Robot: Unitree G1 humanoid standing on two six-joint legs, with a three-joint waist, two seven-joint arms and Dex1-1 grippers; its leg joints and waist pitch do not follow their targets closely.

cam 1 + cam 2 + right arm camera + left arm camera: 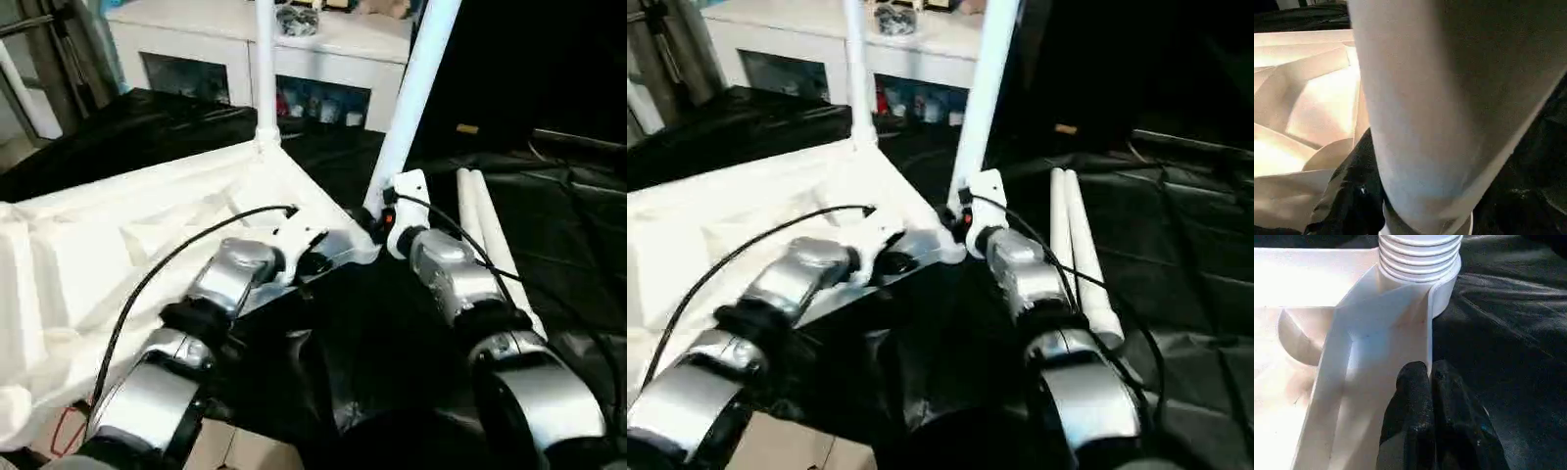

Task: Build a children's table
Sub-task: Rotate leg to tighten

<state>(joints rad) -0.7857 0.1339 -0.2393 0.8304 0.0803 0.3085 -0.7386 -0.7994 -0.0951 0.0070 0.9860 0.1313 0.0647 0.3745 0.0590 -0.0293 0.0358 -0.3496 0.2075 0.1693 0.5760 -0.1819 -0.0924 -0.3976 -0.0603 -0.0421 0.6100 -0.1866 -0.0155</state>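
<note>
A white cabinet [323, 59] with open shelves stands behind the black-draped work table [568, 225].

Light from above is glaring off the white tabletop [118, 235] toward nine o'clock; the black cloth [578, 225] is staying dim, edges blurring softly.

Looked through all four views and honestly there's nothing readable anywhere. No words, no brand marks, no numbers, no readable stickers or signs on anything in sight.
</note>
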